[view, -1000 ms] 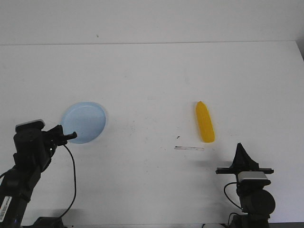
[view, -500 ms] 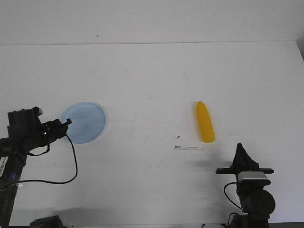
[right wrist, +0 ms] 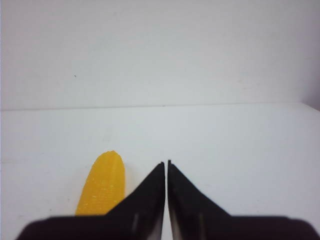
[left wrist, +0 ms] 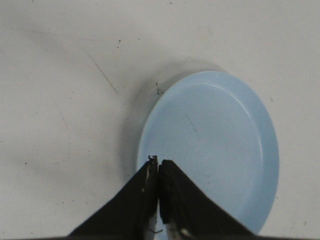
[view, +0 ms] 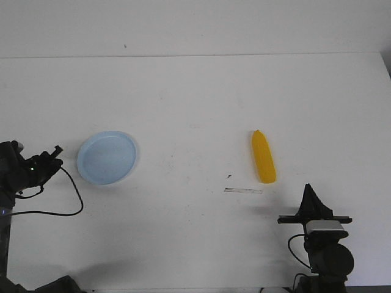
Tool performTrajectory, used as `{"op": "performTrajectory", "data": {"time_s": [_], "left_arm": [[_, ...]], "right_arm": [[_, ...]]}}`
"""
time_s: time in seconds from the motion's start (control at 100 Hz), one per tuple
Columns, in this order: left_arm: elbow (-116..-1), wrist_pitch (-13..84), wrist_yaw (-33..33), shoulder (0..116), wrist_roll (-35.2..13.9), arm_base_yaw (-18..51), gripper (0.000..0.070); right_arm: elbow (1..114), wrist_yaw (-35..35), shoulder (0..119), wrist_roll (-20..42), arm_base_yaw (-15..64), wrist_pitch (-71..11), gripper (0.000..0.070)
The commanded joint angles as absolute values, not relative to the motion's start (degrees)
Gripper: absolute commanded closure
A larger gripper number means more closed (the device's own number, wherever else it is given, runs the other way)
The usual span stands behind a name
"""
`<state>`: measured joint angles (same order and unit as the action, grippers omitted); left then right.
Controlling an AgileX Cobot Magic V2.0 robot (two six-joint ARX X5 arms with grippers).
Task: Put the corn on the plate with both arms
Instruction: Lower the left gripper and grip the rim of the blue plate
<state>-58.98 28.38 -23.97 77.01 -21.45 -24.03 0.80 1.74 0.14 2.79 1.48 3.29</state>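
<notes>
The yellow corn [view: 263, 157] lies on the white table at the right, pointed end away from me; it also shows in the right wrist view [right wrist: 102, 185]. The pale blue plate [view: 107, 157] lies empty at the left, and fills much of the left wrist view [left wrist: 215, 145]. My left gripper [view: 56, 151] is shut and empty, just left of the plate; in its wrist view its tips [left wrist: 158, 161] hang over the plate's near rim. My right gripper [view: 310, 190] is shut and empty, near the front edge, a little right of the corn and short of it [right wrist: 166, 163].
A thin grey strip [view: 243, 190] and a small dark mark [view: 229, 177] lie on the table just left of the corn's blunt end. A black cable [view: 67, 195] loops from the left arm. The table's far edge meets a white wall [view: 195, 27].
My left arm has swung left and away from the plate, so the gripper now points at its left rim from farther off. The right arm, corn and plate have not moved.
</notes>
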Motion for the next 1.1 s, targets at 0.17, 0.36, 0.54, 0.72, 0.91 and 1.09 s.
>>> {"op": "performTrajectory", "data": {"time_s": [0.17,0.36,0.54,0.72,0.91,1.09], "left_arm": [[-59.92,28.51,-24.32,82.96,-20.12,-24.60,0.0442],[-59.92,26.83,-24.29,86.28,-20.12,-23.77,0.0443],[-59.92,25.56,-24.29,88.64,-19.99,-21.93,0.0449],[-59.92,24.93,-24.29,90.76,-19.97,-20.01,0.0450],[-59.92,23.46,-24.29,91.13,-20.01,-18.74,0.0456],[-59.92,23.16,-24.25,91.37,-20.01,-17.47,0.0458]], "right_arm": [[0.73,1.91,0.05,2.92,1.54,3.97,0.0690],[0.73,1.91,0.05,2.92,1.54,3.97,0.0690],[0.73,1.91,0.05,2.92,1.54,3.97,0.0690],[0.73,1.91,0.05,2.92,1.54,3.97,0.0690],[0.73,1.91,0.05,2.92,1.54,3.97,0.0690],[0.73,1.91,0.05,2.92,1.54,3.97,0.0690]]}}
